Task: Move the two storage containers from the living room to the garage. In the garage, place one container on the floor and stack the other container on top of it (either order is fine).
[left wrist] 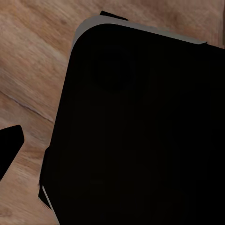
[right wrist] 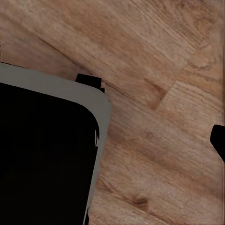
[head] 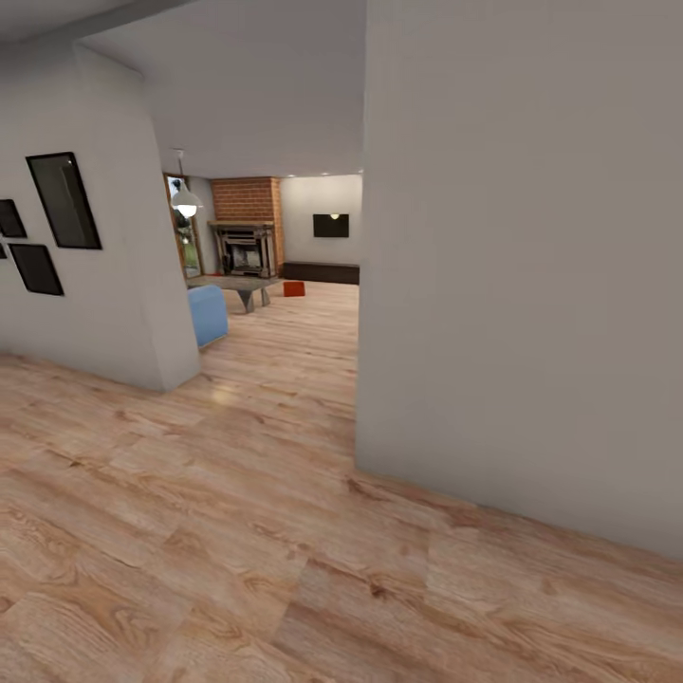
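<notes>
Both wrist views looked down at wood floor [right wrist: 150, 70] past a dark robot body [left wrist: 140, 131]; I could not tell how either gripper's jaws stood. Far down the hall, in the living room by the fireplace [head: 245, 249], one red-orange bin [head: 294, 288] sat on the planks.

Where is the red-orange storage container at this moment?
In the head view, one storage container sits on the wood floor far down the room, just right of the low table and in front of the brick fireplace.
</notes>
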Controlling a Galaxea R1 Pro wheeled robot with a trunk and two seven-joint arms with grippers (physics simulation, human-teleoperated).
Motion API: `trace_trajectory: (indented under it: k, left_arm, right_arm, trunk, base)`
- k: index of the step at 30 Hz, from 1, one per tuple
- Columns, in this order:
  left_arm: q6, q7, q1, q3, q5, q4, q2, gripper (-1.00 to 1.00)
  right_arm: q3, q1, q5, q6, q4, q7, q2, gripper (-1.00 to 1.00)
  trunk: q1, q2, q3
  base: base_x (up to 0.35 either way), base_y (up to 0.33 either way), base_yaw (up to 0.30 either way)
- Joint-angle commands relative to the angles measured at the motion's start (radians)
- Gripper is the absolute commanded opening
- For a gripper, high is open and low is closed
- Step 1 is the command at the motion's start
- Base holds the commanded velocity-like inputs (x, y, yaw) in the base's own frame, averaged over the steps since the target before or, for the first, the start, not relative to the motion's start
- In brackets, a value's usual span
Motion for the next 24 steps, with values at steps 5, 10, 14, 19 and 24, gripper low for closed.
trace_trajectory:
  k: [5, 10, 14, 19, 24]
  left_arm:
    - [-0.002, 0.001, 0.000, 0.001, 0.004, -0.001, 0.000, 1.00]
    - [-0.001, 0.001, 0.000, 0.001, 0.004, -0.001, 0.000, 1.00]
    - [-0.001, 0.001, 0.000, 0.001, 0.004, -0.001, 0.000, 1.00]
    - [-0.001, 0.001, 0.000, 0.001, 0.004, -0.001, 0.000, 1.00]
    - [-0.001, 0.001, 0.000, 0.001, 0.004, -0.001, 0.000, 1.00]
  right_arm:
    - [0.009, 0.000, -0.007, -0.003, 0.000, 0.001, 0.000, 1.00]
    - [0.009, 0.000, -0.006, -0.003, 0.000, 0.001, 0.000, 1.00]
    - [0.010, 0.000, -0.006, -0.003, 0.000, 0.001, 0.000, 1.00]
    - [0.010, 0.000, -0.006, -0.003, 0.000, 0.001, 0.000, 1.00]
    - [0.009, 0.000, -0.006, -0.004, 0.000, 0.001, 0.000, 1.00]
  trunk:
    - [0.001, 0.000, -0.001]
    - [0.001, 0.000, -0.001]
    - [0.001, 0.000, -0.001]
    - [0.001, 0.000, -0.001]
    - [0.001, 0.000, -0.001]
  base:
    - [0.322, 0.000, 0.250]
    - [0.322, 0.000, 0.266]
    - [0.322, 0.000, 0.268]
    - [0.322, 0.000, 0.268]
    - [0.322, 0.000, 0.269]
